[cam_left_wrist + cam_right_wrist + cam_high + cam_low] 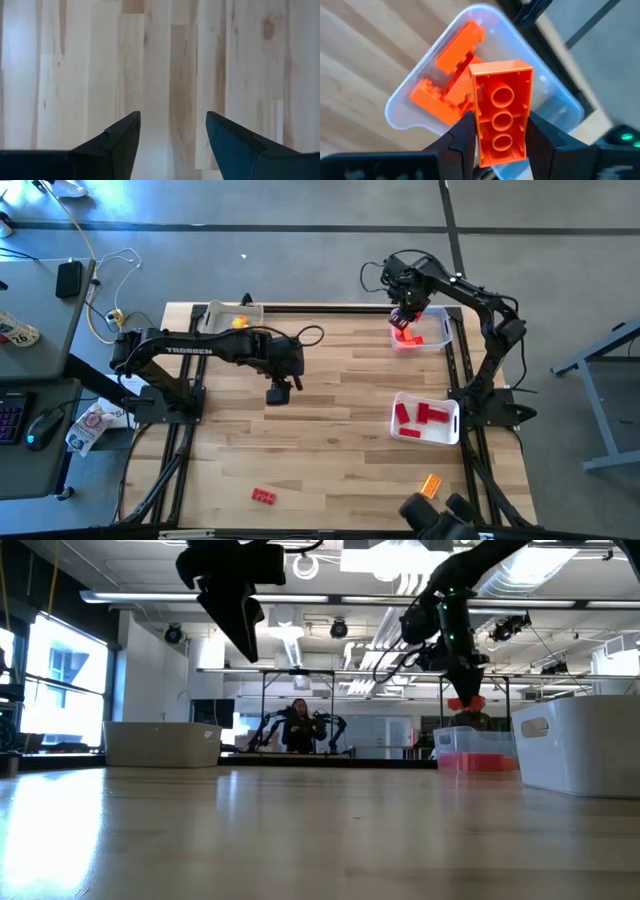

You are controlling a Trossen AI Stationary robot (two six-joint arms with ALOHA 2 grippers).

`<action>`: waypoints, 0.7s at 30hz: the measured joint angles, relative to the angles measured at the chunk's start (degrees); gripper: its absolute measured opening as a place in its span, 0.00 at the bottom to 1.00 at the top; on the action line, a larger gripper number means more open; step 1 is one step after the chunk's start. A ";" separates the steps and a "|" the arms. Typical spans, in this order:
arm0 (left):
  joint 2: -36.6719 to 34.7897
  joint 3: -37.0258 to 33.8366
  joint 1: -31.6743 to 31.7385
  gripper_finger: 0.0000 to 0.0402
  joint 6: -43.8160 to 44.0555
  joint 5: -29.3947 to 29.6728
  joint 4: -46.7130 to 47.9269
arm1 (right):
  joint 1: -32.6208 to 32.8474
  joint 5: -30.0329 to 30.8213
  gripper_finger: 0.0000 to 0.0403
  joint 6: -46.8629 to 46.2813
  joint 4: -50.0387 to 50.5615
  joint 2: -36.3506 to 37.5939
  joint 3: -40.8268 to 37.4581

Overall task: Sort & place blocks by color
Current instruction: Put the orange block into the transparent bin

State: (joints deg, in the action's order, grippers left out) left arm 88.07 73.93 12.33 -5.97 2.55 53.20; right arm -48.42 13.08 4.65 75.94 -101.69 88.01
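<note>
One orange-red block (pixel 501 119) is clamped in the right gripper (pixel 500 131) above the clear tray (pixel 440 328) at two o'clock; the left gripper (pixel 172 137) is held open mid-tabletop (pixel 330 430).

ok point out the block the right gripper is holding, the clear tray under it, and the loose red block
held orange-red block (pixel 501 117), right wrist view, hollow underside
clear tray (pixel 555 102), right wrist view, bare floor
loose red block (pixel 264 496), high view, top face
</note>
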 joint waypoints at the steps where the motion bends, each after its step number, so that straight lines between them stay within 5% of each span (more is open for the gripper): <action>1: 0.00 0.00 -0.38 0.53 0.00 0.00 -0.01 | -0.53 -0.67 0.27 -0.39 0.67 -0.37 0.00; 15: 0.00 0.00 -4.63 0.53 1.31 0.00 0.08 | -1.84 -3.62 0.27 -0.25 -2.99 -2.69 -9.31; 21: 0.00 0.00 -5.84 0.53 1.98 0.00 0.15 | -1.84 -3.72 0.35 0.30 -5.50 -2.67 -13.38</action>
State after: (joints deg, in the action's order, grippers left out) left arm 88.07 73.93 6.49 -3.99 2.55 53.34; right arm -50.26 9.37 4.95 70.44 -104.36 74.63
